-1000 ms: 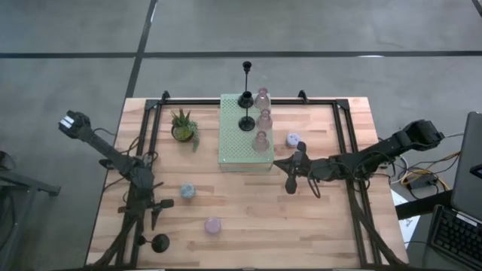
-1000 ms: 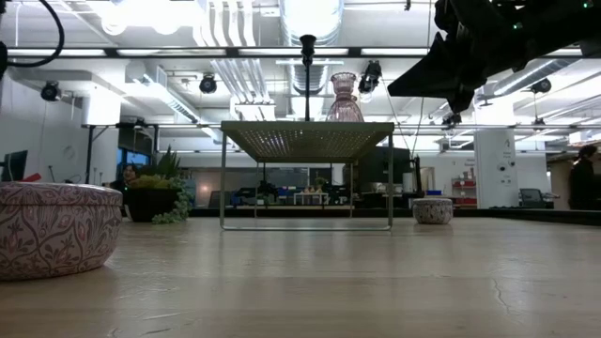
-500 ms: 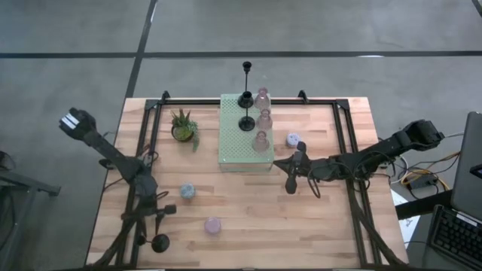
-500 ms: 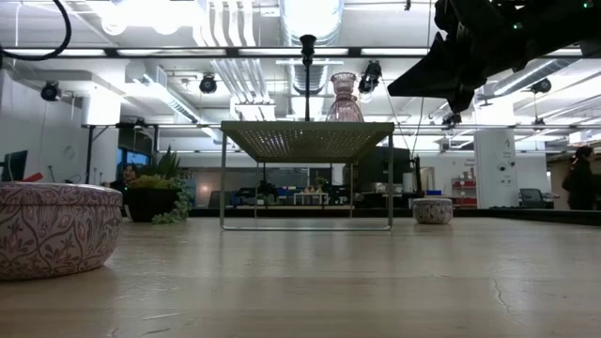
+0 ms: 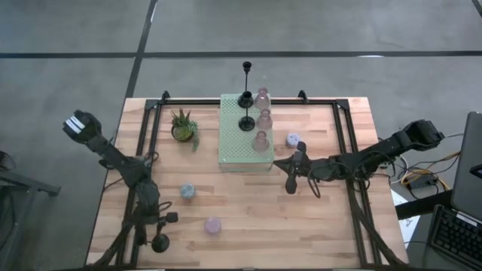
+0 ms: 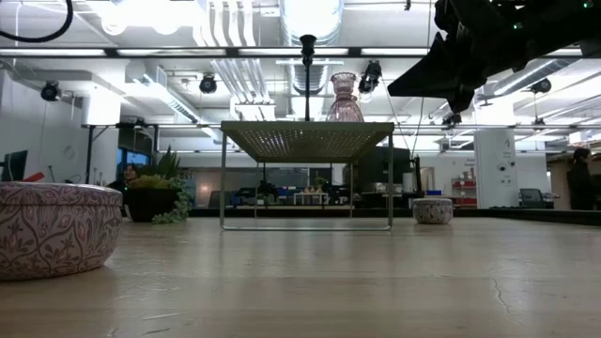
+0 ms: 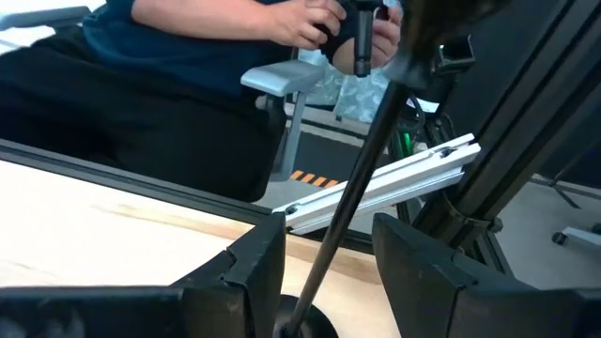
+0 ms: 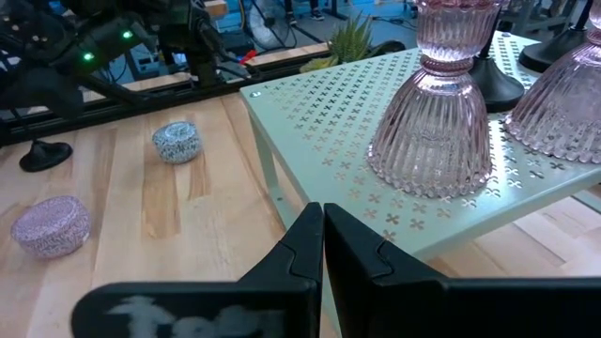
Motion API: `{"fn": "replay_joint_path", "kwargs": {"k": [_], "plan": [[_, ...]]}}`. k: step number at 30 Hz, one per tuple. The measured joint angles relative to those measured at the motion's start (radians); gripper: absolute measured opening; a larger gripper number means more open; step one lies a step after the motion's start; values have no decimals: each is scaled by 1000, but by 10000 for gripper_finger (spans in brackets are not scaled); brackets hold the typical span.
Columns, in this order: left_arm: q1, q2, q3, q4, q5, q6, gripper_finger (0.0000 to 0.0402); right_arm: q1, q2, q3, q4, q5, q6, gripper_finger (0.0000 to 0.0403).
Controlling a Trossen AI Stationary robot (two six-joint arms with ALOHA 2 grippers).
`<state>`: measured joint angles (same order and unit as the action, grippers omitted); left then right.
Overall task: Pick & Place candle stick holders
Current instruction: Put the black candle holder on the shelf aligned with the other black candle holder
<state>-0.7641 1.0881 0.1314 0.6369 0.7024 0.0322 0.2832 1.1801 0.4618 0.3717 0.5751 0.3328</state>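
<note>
A black candle stick holder (image 5: 160,242) stands on its round base near the table's front left. My left gripper (image 5: 157,228) is open, and its fingers stand on either side of the holder's thin stem (image 7: 349,202) without touching it. My right gripper (image 5: 281,164) is shut and empty by the near right corner of the pale green board (image 5: 235,143). On the board stand two black holders (image 5: 246,123) and three pink glass holders (image 8: 434,131). Three stubby pastel holders rest on the table (image 5: 292,139) (image 5: 187,192) (image 5: 213,224).
A small potted plant (image 5: 183,126) stands left of the board. A person sits beyond the table's near left edge, hands showing in the left wrist view (image 7: 310,23). Metal frame rails (image 5: 343,128) run along the table's sides. A lavender holder (image 6: 52,228) looms close in the low view.
My left gripper has gone toward the table's near edge, level to the black holder at the front left, until its open fingers stand around the stem.
</note>
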Motion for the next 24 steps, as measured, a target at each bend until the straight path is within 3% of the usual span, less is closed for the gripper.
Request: {"fn": "replay_joint_path", "kwargs": {"k": [10, 24], "plan": [[-17, 47, 30, 26, -31, -14, 158, 0, 0, 0, 0, 0, 0, 8], [-30, 57, 30, 70, -73, -61, 54, 0, 0, 0, 0, 0, 0, 8]]}}
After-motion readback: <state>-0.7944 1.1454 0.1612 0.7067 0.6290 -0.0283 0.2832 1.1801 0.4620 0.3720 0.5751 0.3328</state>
